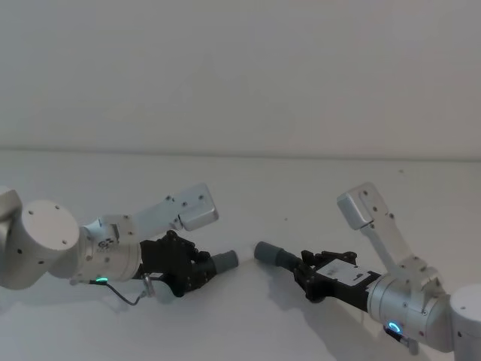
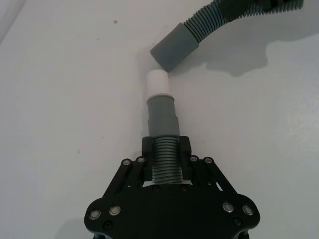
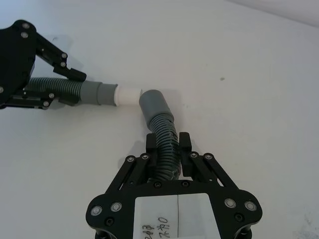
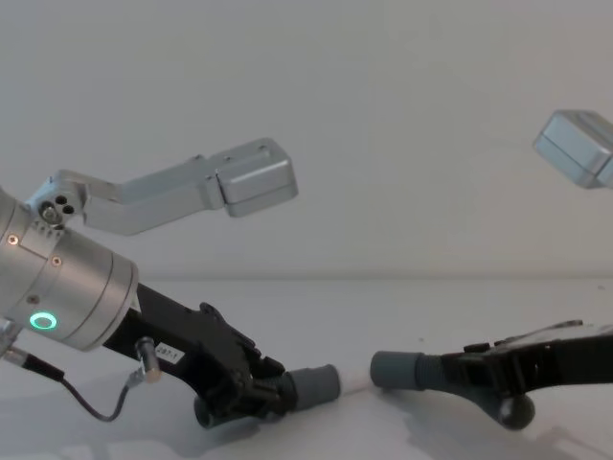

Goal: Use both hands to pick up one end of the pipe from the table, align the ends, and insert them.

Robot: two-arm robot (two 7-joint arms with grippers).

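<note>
My left gripper (image 1: 201,265) is shut on the ribbed part of one pipe piece (image 2: 165,162), low over the white table (image 1: 248,195). That piece's smooth grey end (image 2: 163,115) carries a short white tip (image 2: 159,82) pointing right. Shut on the second ribbed pipe piece (image 3: 167,144) is my right gripper (image 1: 302,271), and this piece's open grey cuff (image 3: 152,103) points left. In the left wrist view the white tip sits right at the rim of the other cuff (image 2: 175,47), at an angle to it and outside it. From the chest, the two ends (image 4: 314,385) (image 4: 397,369) face each other across a small gap.
The silver arm links (image 4: 254,182) (image 1: 364,204) hang above and behind the grippers. A thin grey cable (image 4: 91,402) loops under the left wrist. The pale wall (image 1: 240,68) closes off the far side of the table.
</note>
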